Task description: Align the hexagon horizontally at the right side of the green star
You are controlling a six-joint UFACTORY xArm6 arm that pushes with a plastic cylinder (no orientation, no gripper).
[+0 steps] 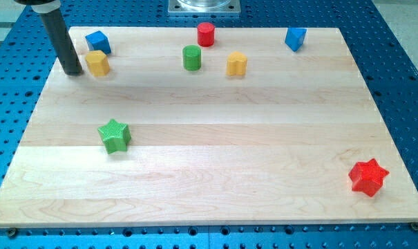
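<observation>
The arm gets chopped off by the view's top edge, so only a sliver of it above the rod shows. My tip [72, 71] sits near the board's [215, 200] top-left corner. The two yellow blocks [97, 62] [236, 63] are too small, maybe a hexagon and a heart.

We see a pale wooden board [215, 152] carrying eight blocks. Taking the green star [115, 135] as centre, a yellow block [97, 62] and a blue block [97, 42] sit near 12 o'clock, touching; a green cylinder [191, 57], red cylinder [206, 34] and yellow heart [236, 63] toward 1 to 2; a blue block [296, 38] beyond at 2; a red star [368, 177] at 4.
</observation>
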